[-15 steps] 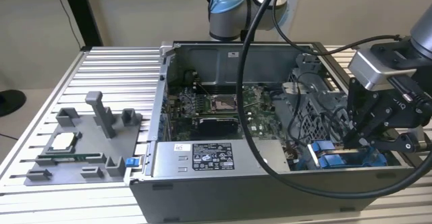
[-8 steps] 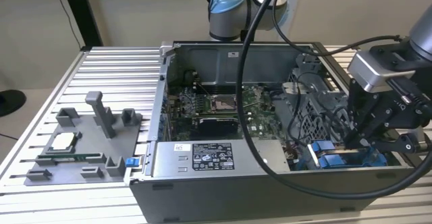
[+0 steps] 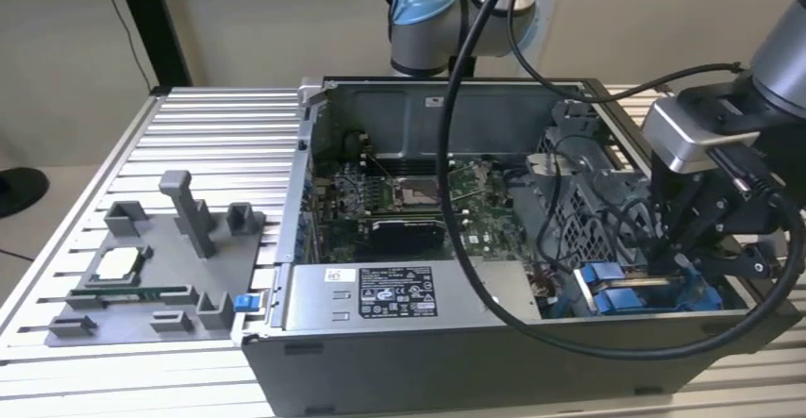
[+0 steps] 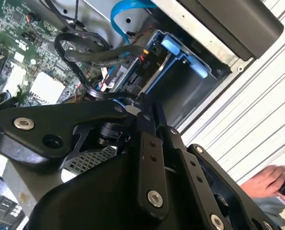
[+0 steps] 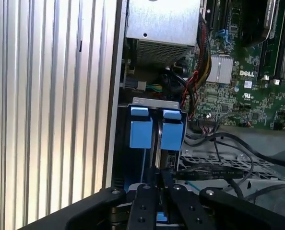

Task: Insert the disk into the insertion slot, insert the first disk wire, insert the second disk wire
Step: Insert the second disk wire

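Print inside the open computer case, almost none of it legible

A white label (image 3: 396, 291) is sitting on the silver power-supply box (image 3: 494, 297), well apart from the pincer (image 3: 690, 265) toward the exterior view's left; its rows of black print and marks are showing too small to make out; a small white sticker (image 3: 338, 275) is lying just beside that label, equally unreadable; in the first wrist view, a short white maker's mark (image 5: 245, 73) is standing on the green motherboard (image 5: 229, 98), well beyond the pincer.

Bright blue insertion slot (image 5: 149, 127) tabs, green motherboard (image 3: 403, 201), black hand (image 5: 154, 179).
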Available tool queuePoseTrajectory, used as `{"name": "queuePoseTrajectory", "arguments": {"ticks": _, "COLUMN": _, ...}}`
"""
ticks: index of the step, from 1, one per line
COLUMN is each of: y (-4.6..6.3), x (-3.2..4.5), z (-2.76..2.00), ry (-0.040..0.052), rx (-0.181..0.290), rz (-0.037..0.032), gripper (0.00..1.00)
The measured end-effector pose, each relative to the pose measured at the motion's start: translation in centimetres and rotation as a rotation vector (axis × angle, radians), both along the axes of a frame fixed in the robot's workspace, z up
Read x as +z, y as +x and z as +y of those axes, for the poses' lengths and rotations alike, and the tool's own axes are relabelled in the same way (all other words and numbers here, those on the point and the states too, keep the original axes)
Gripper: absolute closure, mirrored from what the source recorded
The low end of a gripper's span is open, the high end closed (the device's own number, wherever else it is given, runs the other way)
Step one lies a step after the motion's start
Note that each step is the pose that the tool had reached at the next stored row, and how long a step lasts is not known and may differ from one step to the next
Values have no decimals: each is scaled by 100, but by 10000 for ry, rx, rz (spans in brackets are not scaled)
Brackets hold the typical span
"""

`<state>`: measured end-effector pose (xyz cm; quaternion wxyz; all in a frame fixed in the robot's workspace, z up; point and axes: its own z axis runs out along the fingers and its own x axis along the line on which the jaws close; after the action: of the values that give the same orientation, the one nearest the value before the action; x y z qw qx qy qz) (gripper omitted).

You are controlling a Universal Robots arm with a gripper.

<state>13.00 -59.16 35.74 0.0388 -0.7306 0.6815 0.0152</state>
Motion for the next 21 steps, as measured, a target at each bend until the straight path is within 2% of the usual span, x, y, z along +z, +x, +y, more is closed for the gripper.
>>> {"name": "queuePoseTrajectory", "arguments": {"ticks": 5, "y": 0, "x": -20, "z": 103, "ry": -2, "rx": -14, "rz": -123, "gripper": 100}}
{"name": "queuePoseTrajectory", "arguments": {"ticks": 12, "y": 1, "x": -56, "z": 125, "ry": -2, "rx": -14, "rz": -278, "gripper": 100}}
{"name": "queuePoseTrajectory", "arguments": {"ticks": 21, "y": 0, "x": -64, "z": 131, "ry": -2, "rx": -14, "rz": -285, "gripper": 100}}
